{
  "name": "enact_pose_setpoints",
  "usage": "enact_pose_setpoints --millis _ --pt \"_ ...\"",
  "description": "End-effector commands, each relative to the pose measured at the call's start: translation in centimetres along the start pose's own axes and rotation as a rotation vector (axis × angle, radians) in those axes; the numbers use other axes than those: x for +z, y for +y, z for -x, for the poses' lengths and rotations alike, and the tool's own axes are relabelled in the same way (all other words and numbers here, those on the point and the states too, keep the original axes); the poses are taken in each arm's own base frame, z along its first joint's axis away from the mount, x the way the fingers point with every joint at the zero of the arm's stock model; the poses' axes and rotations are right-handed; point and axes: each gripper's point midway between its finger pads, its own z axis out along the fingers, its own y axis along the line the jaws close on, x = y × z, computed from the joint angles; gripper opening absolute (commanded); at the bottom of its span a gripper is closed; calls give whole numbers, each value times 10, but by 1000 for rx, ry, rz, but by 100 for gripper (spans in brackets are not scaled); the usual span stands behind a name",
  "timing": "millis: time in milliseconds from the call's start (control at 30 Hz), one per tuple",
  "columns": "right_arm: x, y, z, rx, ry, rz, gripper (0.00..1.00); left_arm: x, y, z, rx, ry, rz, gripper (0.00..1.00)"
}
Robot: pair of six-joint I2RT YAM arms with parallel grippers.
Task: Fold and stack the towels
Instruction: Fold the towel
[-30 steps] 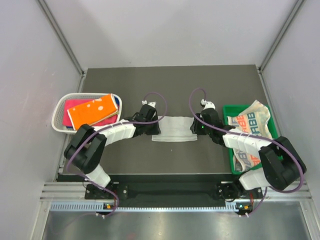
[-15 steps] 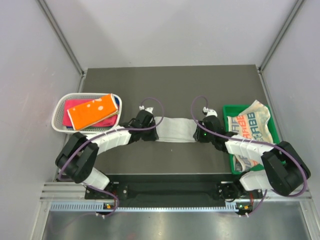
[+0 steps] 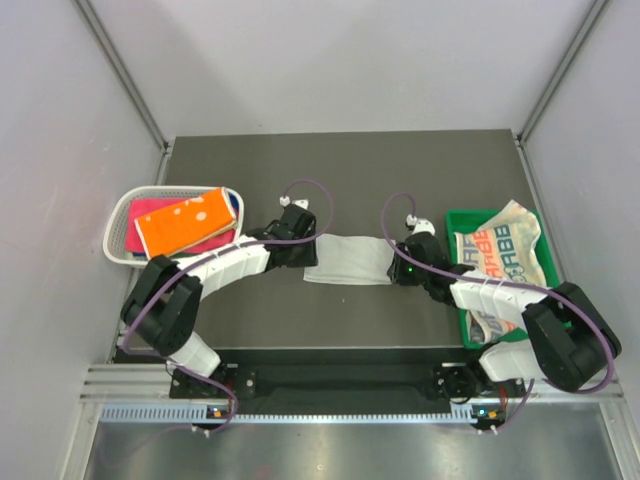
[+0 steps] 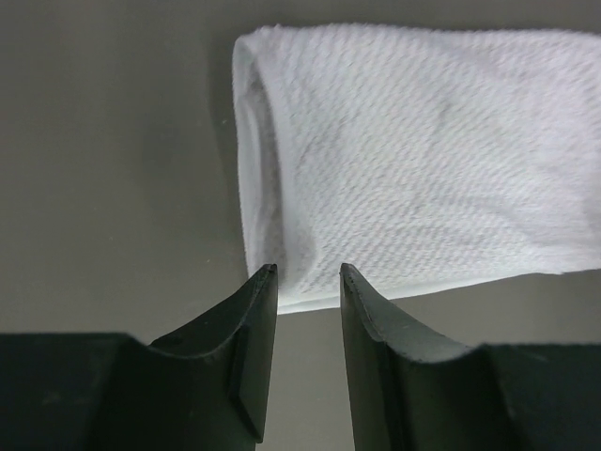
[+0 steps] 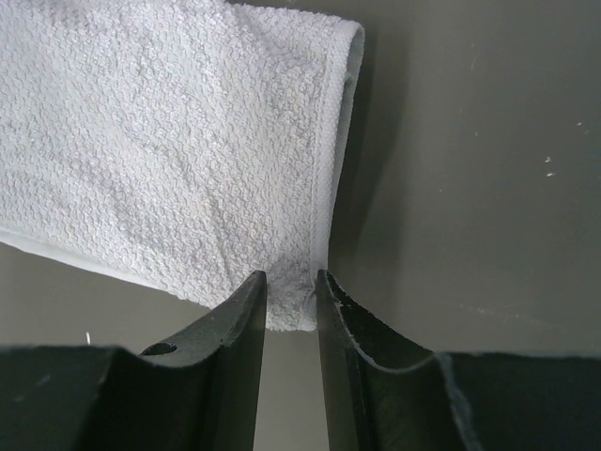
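Observation:
A white folded towel (image 3: 347, 260) lies flat on the dark table between my two grippers. My left gripper (image 3: 305, 252) is at its left end. In the left wrist view this gripper (image 4: 307, 271) stands open, with the towel (image 4: 413, 160) just past its tips and bare table showing in the gap. My right gripper (image 3: 392, 262) is at the towel's right end. In the right wrist view it (image 5: 291, 274) stands part open over the near corner of the towel (image 5: 169, 160), which fills only part of the space between the jaws.
A white mesh basket (image 3: 120, 215) at the left holds a stack: an orange dotted towel (image 3: 185, 222) on a pink-red one (image 3: 150, 210), with a blue edge (image 3: 237, 205). A green tray (image 3: 453, 275) at the right holds a crumpled letter-print towel (image 3: 500, 245).
The towel already lay flat between both grippers; it still lies flat. My left gripper has opened and let go of its end. The right gripper has hardly moved.

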Motion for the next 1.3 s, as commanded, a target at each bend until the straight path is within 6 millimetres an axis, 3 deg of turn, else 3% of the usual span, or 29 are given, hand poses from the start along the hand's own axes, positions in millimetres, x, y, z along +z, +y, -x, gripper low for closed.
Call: enact_pose_setpoints --millis 0,233,567,800,933,1100,1267 --pt "-2 4 4 -3 -34 7 29 5 8 -8 11 31 46 38" --pt "0 4 3 -9 -31 6 29 12 12 -15 15 36 44 36" --pt "-1 3 3 -9 -28 2 29 6 10 -13 33 34 28 1" --pt "-1 -1 4 -12 -25 -24 24 -12 15 -10 33 29 21 0" --pt "1 -2 2 -10 -17 -28 24 -8 25 -27 14 75 10 0" --pt "4 -2 -1 -5 -5 -32 22 4 30 -61 -10 167 -14 0" --pt "3 -1 1 -6 -7 -29 22 11 29 -71 -17 198 -29 0"
